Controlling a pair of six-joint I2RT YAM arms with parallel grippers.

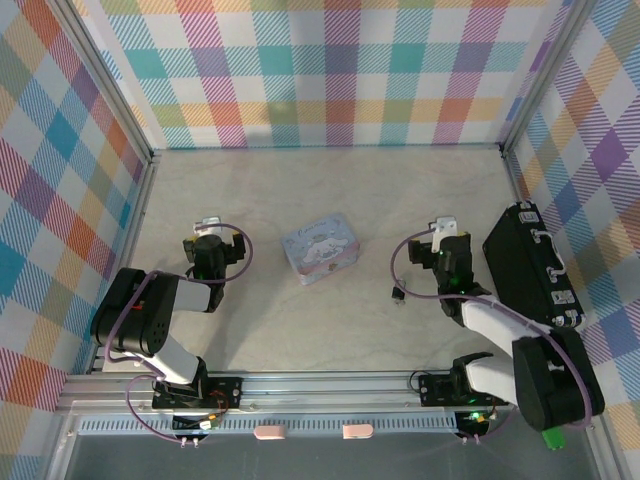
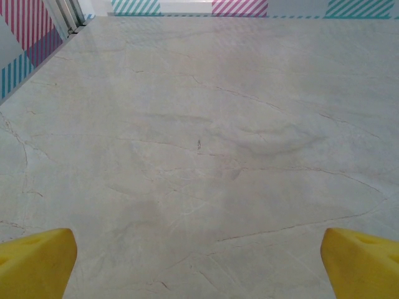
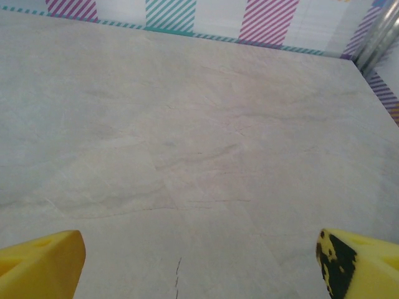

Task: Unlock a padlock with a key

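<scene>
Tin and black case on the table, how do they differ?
The tin is pale blue with a cartoon print; the case is black. The tin is much smaller than the case. The tin sits in the middle of the table; the case stands at its right edge. Both are rectangular, but the tin lies flat and the case stands on its long edge.

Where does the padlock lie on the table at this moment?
In the top view, the padlock lies on the table right of centre. It is just to the left of the right arm, and closer to the arm bases than the pale-blue tin.
</scene>
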